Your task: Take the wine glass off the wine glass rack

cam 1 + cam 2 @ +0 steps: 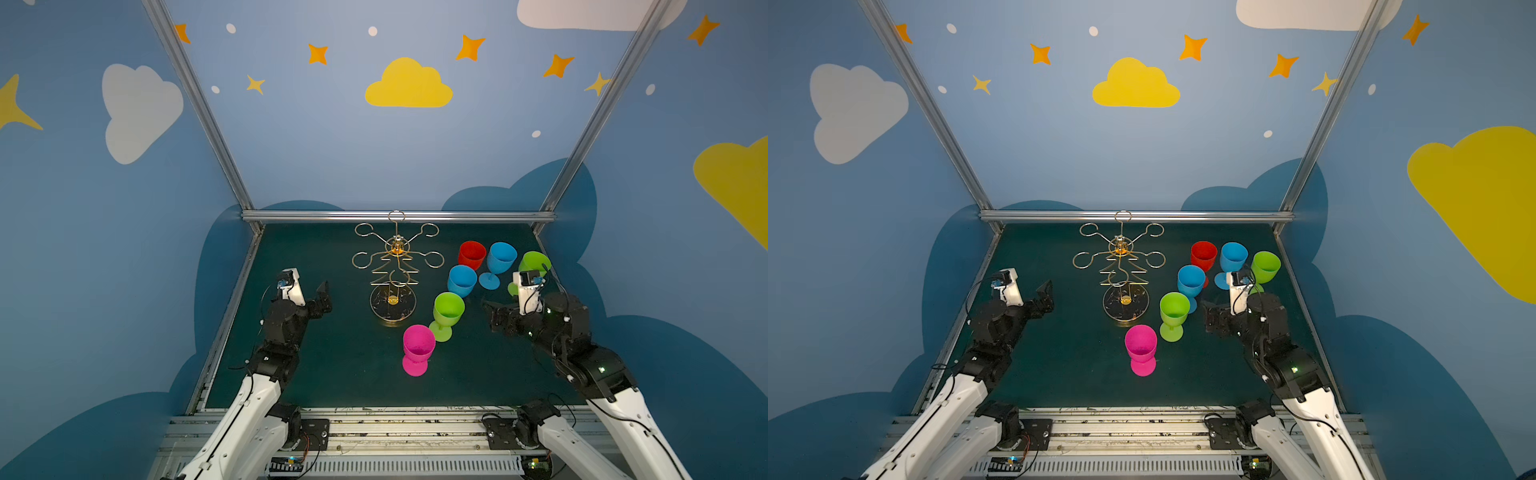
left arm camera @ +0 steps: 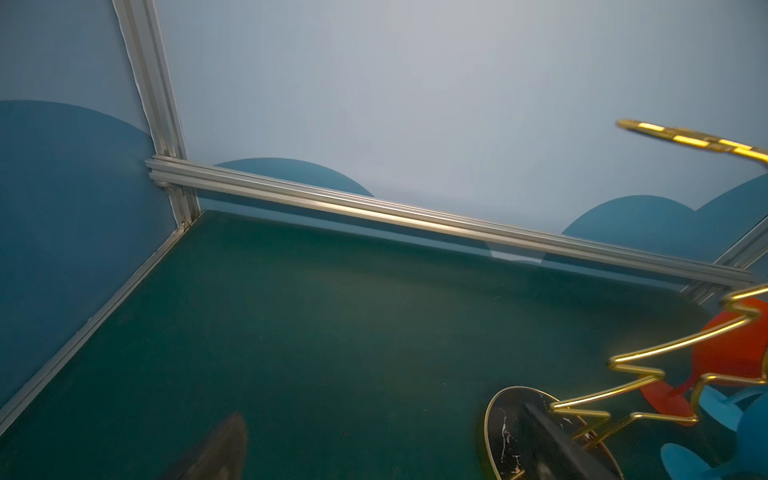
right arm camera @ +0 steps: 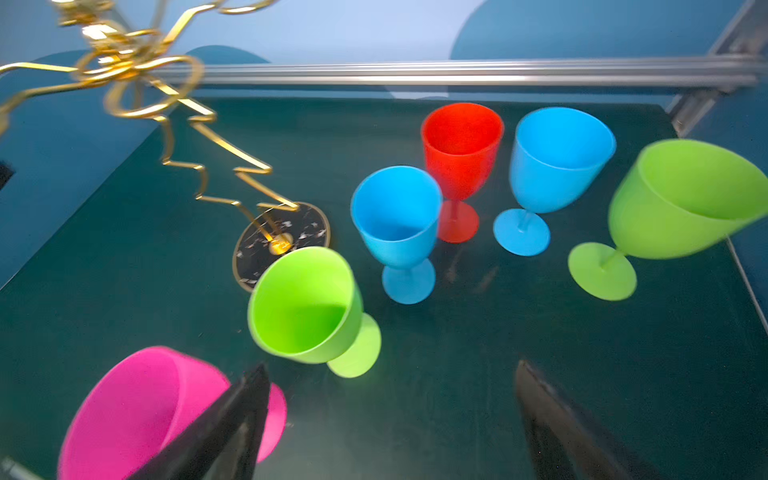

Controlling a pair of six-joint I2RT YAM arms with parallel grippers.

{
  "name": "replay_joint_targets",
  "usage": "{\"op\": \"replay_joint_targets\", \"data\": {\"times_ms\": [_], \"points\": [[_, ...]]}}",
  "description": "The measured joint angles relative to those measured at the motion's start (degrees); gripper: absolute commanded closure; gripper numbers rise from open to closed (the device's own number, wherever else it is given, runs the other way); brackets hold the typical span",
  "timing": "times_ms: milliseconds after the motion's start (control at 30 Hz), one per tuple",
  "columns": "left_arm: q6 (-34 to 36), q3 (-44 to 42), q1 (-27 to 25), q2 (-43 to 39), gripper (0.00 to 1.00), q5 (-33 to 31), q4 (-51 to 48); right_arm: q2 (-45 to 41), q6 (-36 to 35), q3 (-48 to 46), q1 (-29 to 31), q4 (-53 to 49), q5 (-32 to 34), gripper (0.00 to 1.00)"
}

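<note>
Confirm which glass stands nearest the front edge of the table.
The pink glass. It is the only pink one and stands upright at the front end of the row; the nearest green glass stands just behind it, the rest farther back.

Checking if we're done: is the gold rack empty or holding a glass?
Empty. In both top views every loop of the rack is bare; six glasses stand upright beside it.

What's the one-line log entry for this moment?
rack: empty | six glasses: upright on table | left gripper: open, empty | right gripper: open, empty
</note>
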Motion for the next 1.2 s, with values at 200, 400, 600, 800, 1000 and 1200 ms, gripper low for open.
{"op": "replay_joint_targets", "data": {"times_ms": [200, 400, 600, 800, 1000, 1200], "points": [[3.3, -5.8, 1.4, 4.2, 0.00, -1.8, 6.3, 5.4, 0.1, -10.7, -8.2, 13.3, 0.5, 0.09], [3.3, -7.4, 7.8, 11.6, 0.00, 1.0, 10.9, 12.7, -1.1, -18.7, -9.9, 28.8, 5.0, 0.09], [4.7, -7.4, 9.0, 18.9, 0.00, 3.7, 16.4, 21.2, -3.6, -21.5, -11.3, 40.9, 7.5, 0.09], [6.5, -6.6, 10.4, 26.8, 0.00, 6.1, 19.9, 30.8, -5.9, -21.9, -13.2, 50.5, 7.8, 0.09], [9.2, -6.2, 10.9, 27.7, 0.00, 6.6, 24.4, 37.8, -6.6, -22.5, -14.8, 59.6, 4.9, 0.09], [10.4, -7.2, 12.1, 31.0, 0.00, 7.4, 31.9, 42.3, -7.4, -22.3, -14.8, 62.1, 4.0, 0.09]]}}
